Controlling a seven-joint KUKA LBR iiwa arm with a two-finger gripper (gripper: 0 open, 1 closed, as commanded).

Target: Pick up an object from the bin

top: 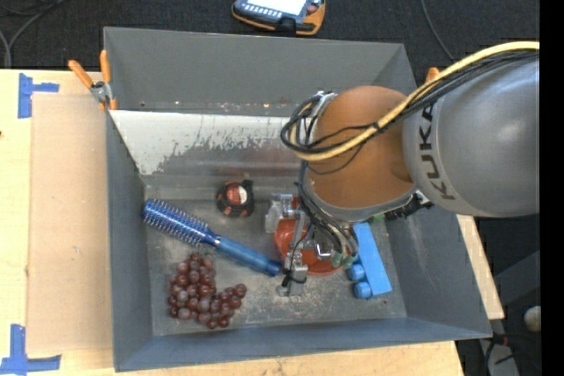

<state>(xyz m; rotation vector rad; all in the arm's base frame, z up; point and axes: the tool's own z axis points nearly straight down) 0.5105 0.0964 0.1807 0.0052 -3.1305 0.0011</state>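
My gripper (293, 275) reaches down under the arm's orange cover to the bin floor, right of centre. It sits at the handle end of a blue hairbrush (192, 230), which lies slanted with its bristle head to the upper left. Just behind the gripper is a red and white object (284, 231), partly hidden by the arm. A blue block-shaped toy (371, 263) lies close on the right. I see nothing clearly held.
A bunch of dark red plastic grapes (203, 291) lies at the front left of the floor. A small round red and black thing (234, 199) sits near the back wall. The arm covers part of the bin's right half.
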